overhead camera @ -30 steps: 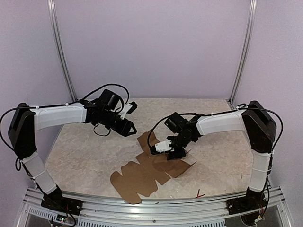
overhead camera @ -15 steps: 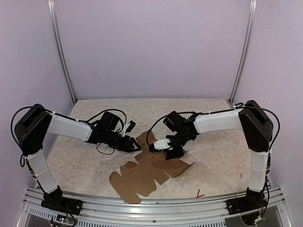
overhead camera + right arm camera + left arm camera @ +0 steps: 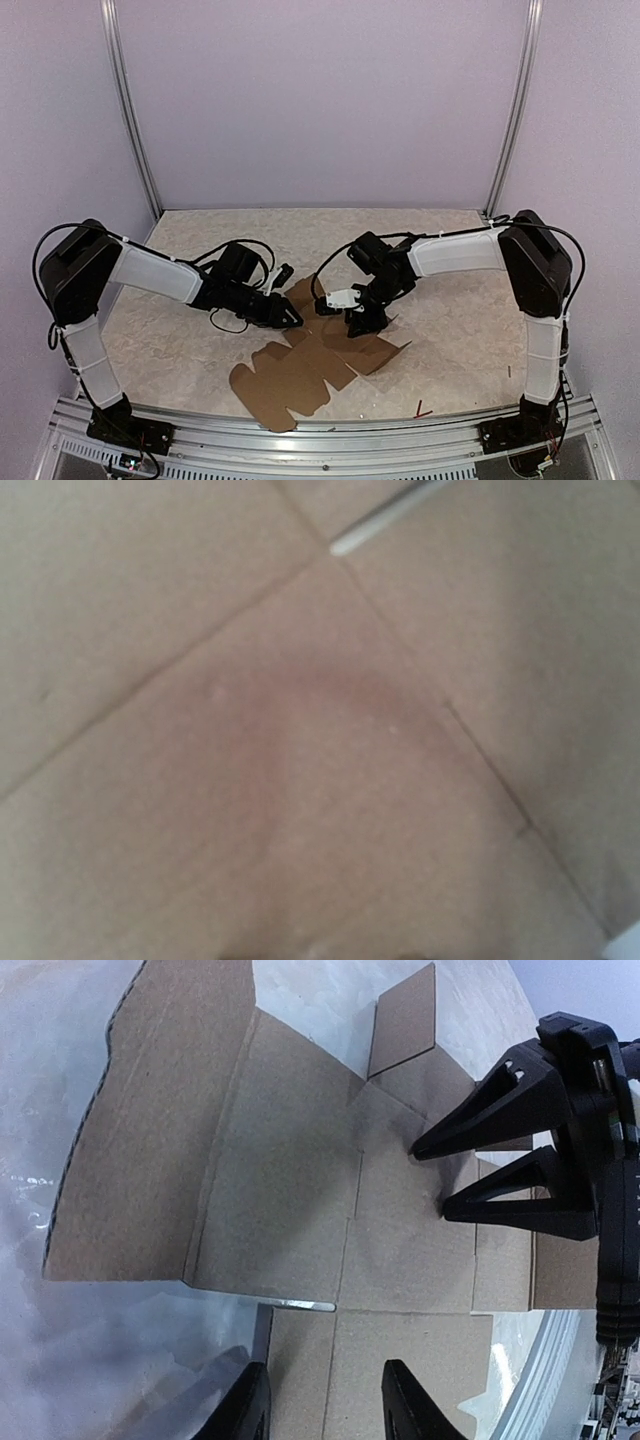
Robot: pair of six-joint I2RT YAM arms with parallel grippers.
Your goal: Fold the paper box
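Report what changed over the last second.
The left fingers came down from the air toward the right, to the far-left edge of the paper box, open and holding nothing. The right fingers stayed pressing on the box's middle. The box stayed flat and unfolded.

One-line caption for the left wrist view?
Right gripper, open, tips on the unfolded paper box; left gripper open above its edge.

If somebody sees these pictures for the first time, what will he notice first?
The flat, unfolded paper box, a brown cardboard sheet lying on the near middle of the marble-patterned table. Both arms bend in over its far end: the right arm sets its parted jaws tip-down on a panel, and the left arm holds its jaws apart over the sheet from the left.
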